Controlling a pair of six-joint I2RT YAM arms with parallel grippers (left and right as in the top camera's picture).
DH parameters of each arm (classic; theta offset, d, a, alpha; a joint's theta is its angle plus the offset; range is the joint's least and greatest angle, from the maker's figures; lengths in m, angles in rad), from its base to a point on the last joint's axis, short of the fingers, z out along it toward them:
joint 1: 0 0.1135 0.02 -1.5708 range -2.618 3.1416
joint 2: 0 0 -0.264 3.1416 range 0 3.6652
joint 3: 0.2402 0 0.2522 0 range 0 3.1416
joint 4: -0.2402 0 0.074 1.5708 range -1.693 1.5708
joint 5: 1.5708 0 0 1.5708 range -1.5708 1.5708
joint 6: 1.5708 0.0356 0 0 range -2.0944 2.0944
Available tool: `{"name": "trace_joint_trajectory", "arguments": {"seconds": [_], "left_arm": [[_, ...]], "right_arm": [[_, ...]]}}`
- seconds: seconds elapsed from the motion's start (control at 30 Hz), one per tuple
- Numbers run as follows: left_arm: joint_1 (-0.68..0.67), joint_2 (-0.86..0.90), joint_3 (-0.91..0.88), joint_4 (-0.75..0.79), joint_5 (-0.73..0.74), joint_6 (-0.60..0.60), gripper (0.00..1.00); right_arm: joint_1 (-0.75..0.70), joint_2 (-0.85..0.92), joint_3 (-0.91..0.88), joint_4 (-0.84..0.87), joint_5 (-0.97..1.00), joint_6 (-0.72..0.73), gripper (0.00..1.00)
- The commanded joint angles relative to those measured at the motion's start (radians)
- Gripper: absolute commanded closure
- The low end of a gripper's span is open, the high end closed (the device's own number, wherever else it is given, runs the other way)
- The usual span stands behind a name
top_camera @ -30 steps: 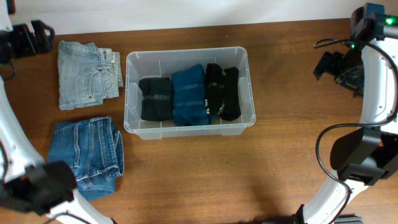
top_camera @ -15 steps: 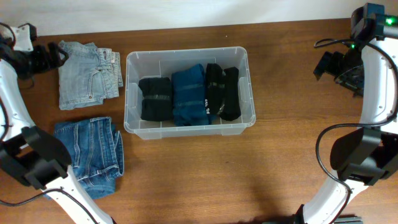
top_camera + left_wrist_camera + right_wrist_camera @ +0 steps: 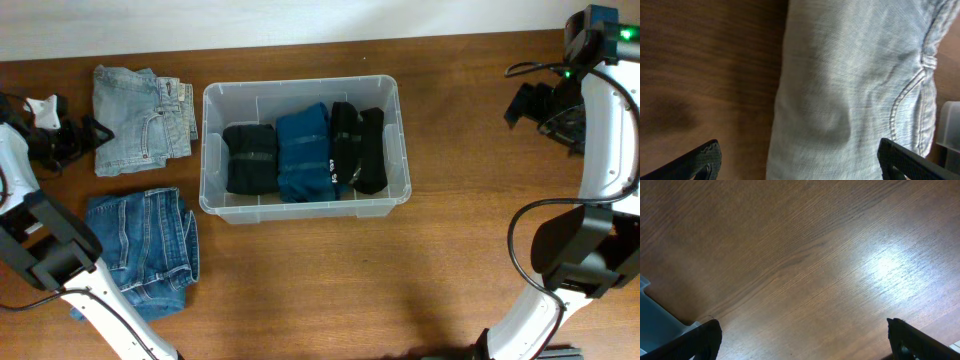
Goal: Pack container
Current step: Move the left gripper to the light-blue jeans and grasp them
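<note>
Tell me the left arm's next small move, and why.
Probably ease the left claw down onto the light-wash jeans and close. In the left wrist view its jaws are wide open over the folded denim's edge with nothing held, and those jeans lie outside the container.

Bare tabletop [image 3: 470, 190] wide open right of the clear container [image 3: 300, 81] and in front of it, folded dark clothes [image 3: 300, 150] jamming its middle, slim free strips along its long walls, light jeans [image 3: 140, 120] crowding its left wall, dark blue jeans [image 3: 140, 250] blocking front-left, thin strip between them.
</note>
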State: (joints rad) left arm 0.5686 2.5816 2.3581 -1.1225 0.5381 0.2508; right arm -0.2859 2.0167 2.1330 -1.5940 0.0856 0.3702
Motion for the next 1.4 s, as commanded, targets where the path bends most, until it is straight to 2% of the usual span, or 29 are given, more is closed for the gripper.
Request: {"name": "trace_joint_trajectory", "arguments": {"seconds": [0.0,0.3,0.77,1.0,1.03,1.07,1.13,1.2,1.3,1.37], "left_arm": [[0.001,0.031,0.013,0.014,0.08,0.035,0.01],[-0.011,0.088,0.013,0.015,0.103,0.035,0.01],[-0.104,0.091,0.013,0.018,0.101,0.035,0.01],[-0.106,0.102,0.013,0.01,0.102,0.034,0.01],[-0.105,0.102,0.013,0.01,0.102,0.034,0.07],[-0.103,0.102,0.013,0.011,0.102,0.034,0.26],[-0.103,0.102,0.013,0.011,0.102,0.034,0.43],[-0.101,0.102,0.013,0.011,0.103,0.034,0.64],[-0.098,0.1,0.023,0.008,0.104,-0.003,0.76],[-0.095,0.1,0.043,-0.006,0.126,-0.01,0.93]], "right_arm": [[-0.003,0.002,-0.002,-0.001,0.001,0.013,0.02],[-0.003,0.002,-0.002,-0.001,0.001,0.013,0.02],[-0.003,0.002,-0.002,-0.001,0.002,0.013,0.01],[-0.003,0.002,-0.002,-0.001,0.001,0.013,0.01],[-0.003,0.002,-0.002,-0.001,0.002,0.012,0.01],[-0.003,0.002,-0.002,-0.001,0.001,0.013,0.01],[-0.003,0.002,-0.002,-0.001,0.001,0.013,0.02],[-0.003,0.002,-0.002,-0.001,0.002,0.013,0.02],[-0.003,0.002,-0.002,-0.001,0.001,0.012,0.02],[-0.003,0.002,-0.002,-0.001,0.001,0.013,0.02]]}}
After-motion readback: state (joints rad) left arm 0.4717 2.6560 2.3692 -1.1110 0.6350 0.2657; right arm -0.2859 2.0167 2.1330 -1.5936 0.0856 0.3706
